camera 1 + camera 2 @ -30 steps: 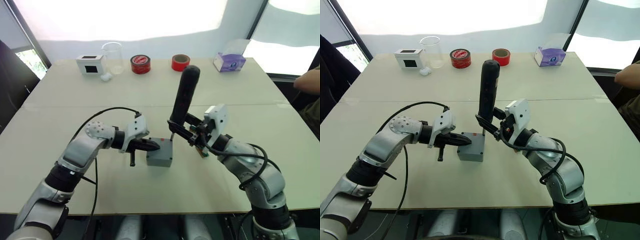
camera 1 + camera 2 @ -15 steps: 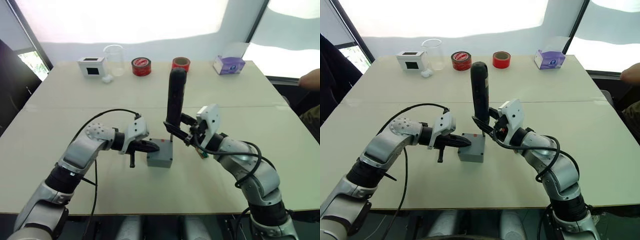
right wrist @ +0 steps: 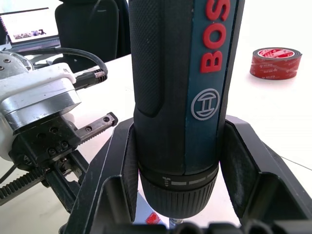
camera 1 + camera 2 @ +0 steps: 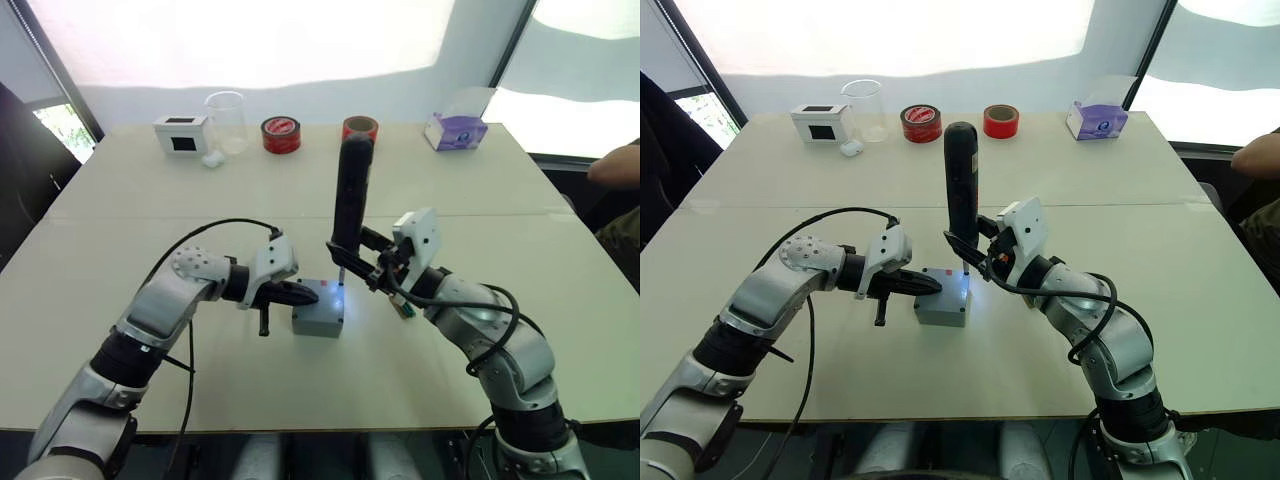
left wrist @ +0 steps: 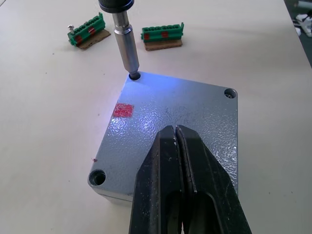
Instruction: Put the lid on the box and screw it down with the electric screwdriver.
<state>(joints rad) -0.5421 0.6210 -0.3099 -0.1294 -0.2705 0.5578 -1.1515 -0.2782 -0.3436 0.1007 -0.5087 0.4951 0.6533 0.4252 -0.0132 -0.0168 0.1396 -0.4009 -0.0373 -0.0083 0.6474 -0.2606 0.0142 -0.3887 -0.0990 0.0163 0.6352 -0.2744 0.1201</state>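
Your right gripper (image 4: pixel 975 258) clamped the electric screwdriver (image 4: pixel 960 190) upright, its bit seated in a corner screw hole of the lid (image 5: pixel 170 122), which lay on the box (image 4: pixel 943 300) mid-worktop (image 4: pixel 790 370). Your left gripper (image 5: pixel 180 161) was pressed closed and empty, its tips over the lid's left half. Bare worktop surrounded the box on most sides. The left wrist view showed two green terminal blocks (image 5: pixel 162 35) just beyond the box; the head views showed tape rolls (image 4: pixel 922 123) well apart behind it.

Beige table (image 4: pixel 120 250), bright windows (image 4: pixel 250 40), black chair (image 3: pixel 87 22)
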